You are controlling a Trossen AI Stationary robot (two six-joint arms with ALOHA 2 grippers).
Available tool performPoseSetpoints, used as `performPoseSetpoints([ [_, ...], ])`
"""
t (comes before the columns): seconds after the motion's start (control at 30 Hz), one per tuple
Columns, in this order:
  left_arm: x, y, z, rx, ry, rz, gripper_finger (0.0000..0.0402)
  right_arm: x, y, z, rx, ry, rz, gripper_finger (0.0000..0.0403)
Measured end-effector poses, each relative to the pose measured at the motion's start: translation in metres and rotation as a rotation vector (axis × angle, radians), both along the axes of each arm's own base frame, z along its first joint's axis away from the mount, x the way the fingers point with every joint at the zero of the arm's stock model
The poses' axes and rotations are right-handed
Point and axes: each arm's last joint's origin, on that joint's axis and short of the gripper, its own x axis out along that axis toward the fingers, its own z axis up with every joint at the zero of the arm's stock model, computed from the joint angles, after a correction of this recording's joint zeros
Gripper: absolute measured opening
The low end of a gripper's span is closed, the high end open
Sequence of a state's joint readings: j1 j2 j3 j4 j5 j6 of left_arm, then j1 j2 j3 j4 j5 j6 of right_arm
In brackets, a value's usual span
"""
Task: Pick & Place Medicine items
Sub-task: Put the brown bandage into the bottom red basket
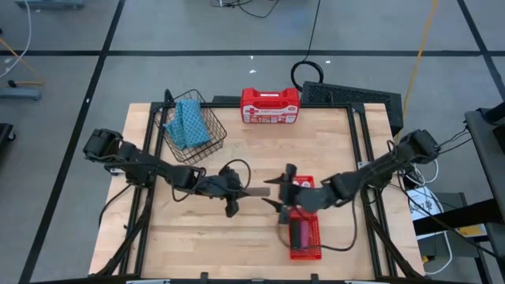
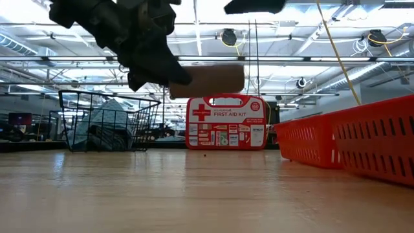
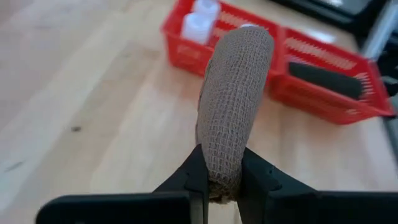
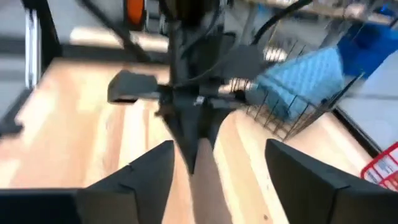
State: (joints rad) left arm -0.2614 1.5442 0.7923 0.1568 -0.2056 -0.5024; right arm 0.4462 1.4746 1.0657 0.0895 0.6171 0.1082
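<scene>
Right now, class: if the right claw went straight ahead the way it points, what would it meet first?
Most likely the brown roll held out by the left claw. The right claw is open, facing it, the roll's free end between its fingers. Exact depth is unclear.

Brown roll (image 3: pixel 233 99) of rough woven gauze, pale matt wood table (image 1: pixel 260 150), red plastic-looking latticed bins (image 3: pixel 323 74)

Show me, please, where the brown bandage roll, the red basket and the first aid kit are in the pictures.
brown bandage roll (image 3: pixel 235 102), left wrist view, middle of its woven side.
red basket (image 3: pixel 323 99), left wrist view, its near wall.
first aid kit (image 2: pixel 226 123), low view, middle of its front label.
</scene>
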Motion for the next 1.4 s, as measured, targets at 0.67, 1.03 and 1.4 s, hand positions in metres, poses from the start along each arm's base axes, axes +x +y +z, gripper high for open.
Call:
performPoseSetpoints([
  [0.67, 0.003, -0.003, 0.009, 0.003, 0.076, -0.024, 0.006, 0.085, -0.026, -0.033, -0.044, 0.522, 0.089, 0.0261],
  [1.03, 0.002, -0.004, 0.009, 0.006, 0.079, -0.028, 0.0062, 0.086, -0.027, -0.038, -0.021, 0.552, 0.117, 0.0197],
  [1.4, 0.003, -0.002, 0.013, 0.005, 0.047, -0.035, 0.0073, 0.085, -0.027, -0.038, 0.006, 0.566, 0.126, 0.0038],
])
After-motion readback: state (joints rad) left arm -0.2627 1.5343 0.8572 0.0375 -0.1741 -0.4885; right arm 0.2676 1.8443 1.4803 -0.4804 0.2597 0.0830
